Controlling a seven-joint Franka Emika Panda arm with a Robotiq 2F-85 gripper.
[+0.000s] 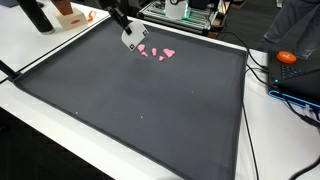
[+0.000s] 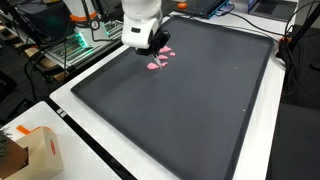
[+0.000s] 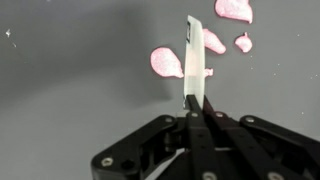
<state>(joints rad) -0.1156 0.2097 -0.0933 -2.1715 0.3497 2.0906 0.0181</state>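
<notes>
In the wrist view the black linkages of the gripper [image 3: 192, 105] are filling the bottom of the picture, closest to the lens. The two fingers are meeting at the middle, and the jaws are clamping together on the near end of a thin white flat piece [image 3: 195, 55].

The piece is showing its narrow edge to the wrist camera. Its long axis is running straight out from the fingertips, up the picture and leaning only slightly to the right. Its free end is pointing away from the gripper, in among the pink pieces [image 3: 165, 62]. One larger pink blob is lying just to the left of the white edge, a second is sitting just to the right of it, and two more are lying further off toward the upper right corner. Whether the far tip is touching the surface I cannot tell.

All of this is happening over a black mat [image 3: 70, 100]. In both exterior views the gripper [image 1: 130, 38] [image 2: 150, 40] is hanging low near one far corner of the black mat [image 1: 140, 110] [image 2: 190, 110], with the pink pieces [image 1: 157, 52] [image 2: 158, 62] lying scattered on the mat just beside it. The mat is lying on a white table [image 2: 70, 108]. In an exterior view a cardboard box [image 2: 35, 150] is standing on the table well apart from the gripper, off the mat's near corner.
</notes>
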